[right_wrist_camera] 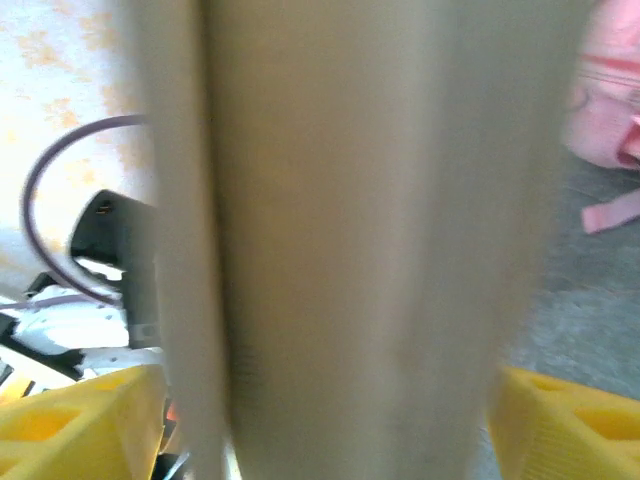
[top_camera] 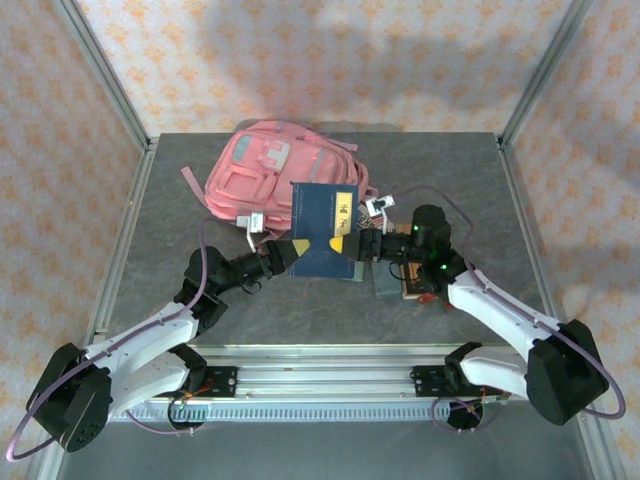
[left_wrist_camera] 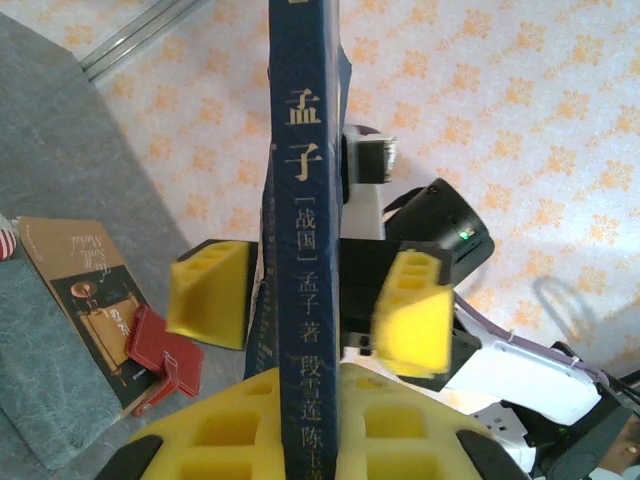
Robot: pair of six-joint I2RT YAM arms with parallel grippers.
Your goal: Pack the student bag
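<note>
Left arm stretched high toward centre, left pincer [top_camera: 298, 247] clamped on spine of blue book [top_camera: 322, 222]. Right arm bent inward, right pincer [top_camera: 345, 245] spread wide, straddling book's page edge. Student bag [top_camera: 255, 170] lying on far tabletop [top_camera: 170, 230], behind book.

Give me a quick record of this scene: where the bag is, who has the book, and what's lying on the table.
student bag: lying at the far middle of the table
blue book: between the two grippers, on the near side of the bag
left gripper: jaws shut on the blue book
right gripper: jaws open, one on each side of the book
on table: brown book, red case at its corner
</note>
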